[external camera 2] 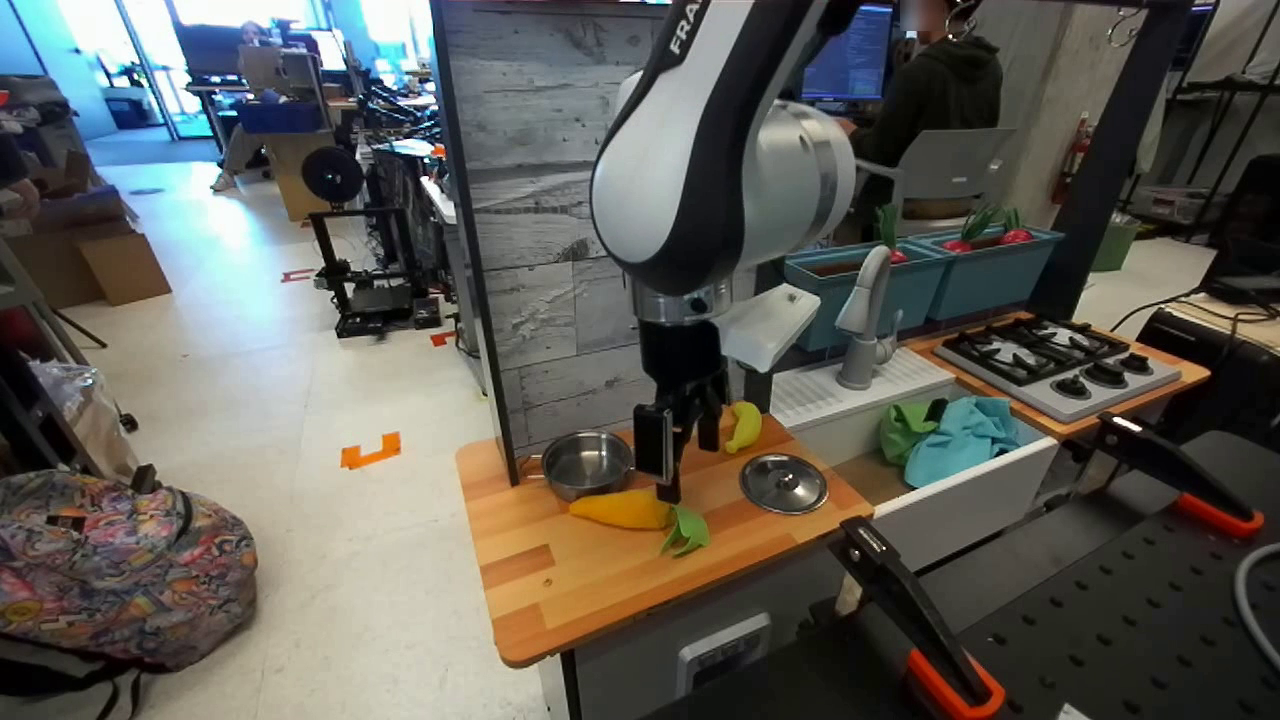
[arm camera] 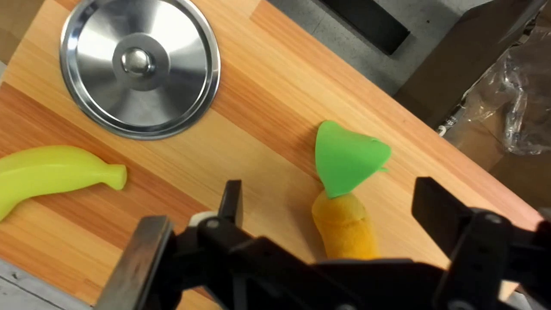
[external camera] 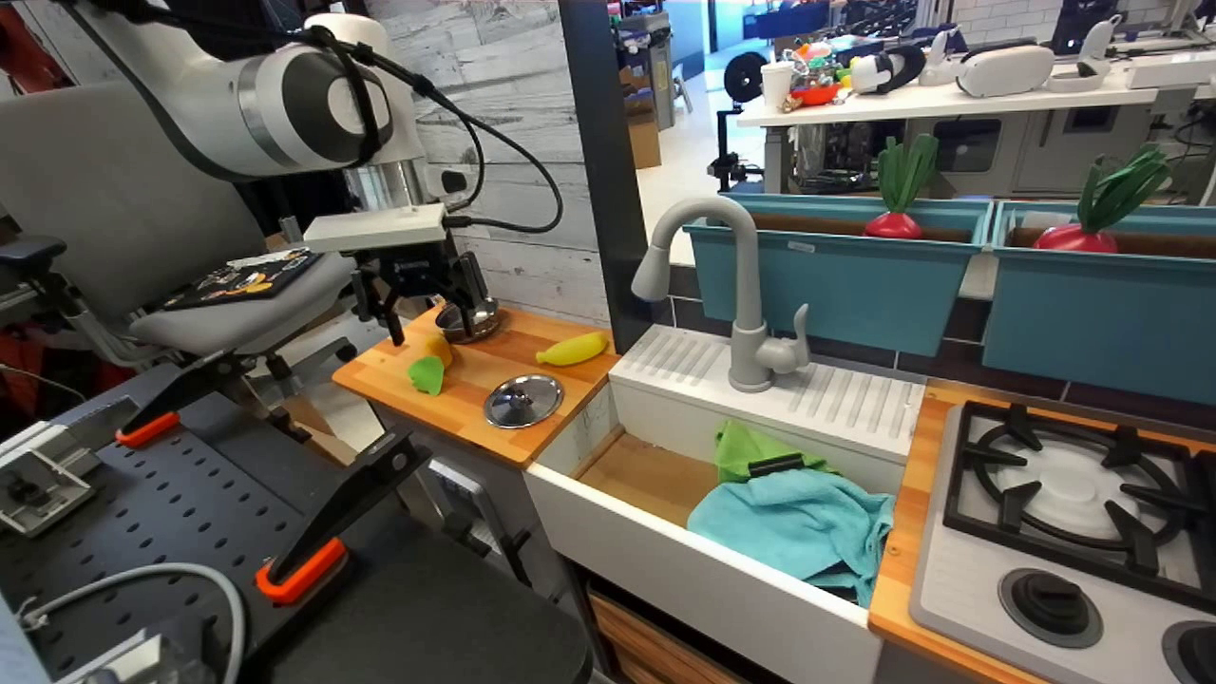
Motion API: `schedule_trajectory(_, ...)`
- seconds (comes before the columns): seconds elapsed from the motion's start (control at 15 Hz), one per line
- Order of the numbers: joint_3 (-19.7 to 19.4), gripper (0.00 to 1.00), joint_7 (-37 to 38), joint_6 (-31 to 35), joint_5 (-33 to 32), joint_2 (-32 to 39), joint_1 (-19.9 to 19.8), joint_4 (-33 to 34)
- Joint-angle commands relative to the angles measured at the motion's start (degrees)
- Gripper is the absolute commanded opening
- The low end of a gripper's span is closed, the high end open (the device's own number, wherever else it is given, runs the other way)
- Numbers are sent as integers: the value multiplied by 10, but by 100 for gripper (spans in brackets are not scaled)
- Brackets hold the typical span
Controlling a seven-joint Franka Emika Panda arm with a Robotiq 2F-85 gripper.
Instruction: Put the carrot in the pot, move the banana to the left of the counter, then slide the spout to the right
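Gripper (external camera: 432, 328) hanging spread over the counter (external camera 2: 610, 590), carrot (external camera 2: 628, 510) lying beside the pot (external camera 2: 588, 464)

Your jaws are standing wide apart. In the wrist view, the two black fingers (arm camera: 232, 202) are flanking the carrot, with wood showing between each of them and its sides. In an exterior view, a fingertip is overlapping the carrot near the base of its leaves; from there, you cannot tell whether it is touching.

For lettering, you are getting "FRA" on the arm (external camera 2: 680, 180), running out of sight at the top edge. A black clamp (external camera 2: 915, 608) is carrying pale print too small for reading.

Your carrot is lying on its side, just beside the round metal pot; whether the two are touching, you cannot tell. Its yellow-orange body is tapering to a point, with a faint ring near the thick end, and a bright green top is fanning out there.

The pot is standing upright, its inside showing, while a metal lid (arm camera: 140, 94) is lying flat on the wood. The yellow banana (arm camera: 56, 172) is lying near the lid. Behind the white sink (external camera: 703, 568), the grey spout (external camera: 749, 285) is standing with its nozzle facing the counter side.
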Motion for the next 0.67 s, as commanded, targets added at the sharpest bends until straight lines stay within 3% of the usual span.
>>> schedule_trajectory(0.0,-3,100,-2,-24,-25,49,11,66)
schedule_trajectory(0.27,-8,100,-2,-42,-42,87,24,114)
schedule_trajectory(0.33,-7,75,-6,-49,-45,93,25,124)
schedule_trajectory(0.4,-8,74,-7,-54,-51,99,28,133)
schedule_trajectory(0.6,-7,49,-8,-66,-58,112,29,155)
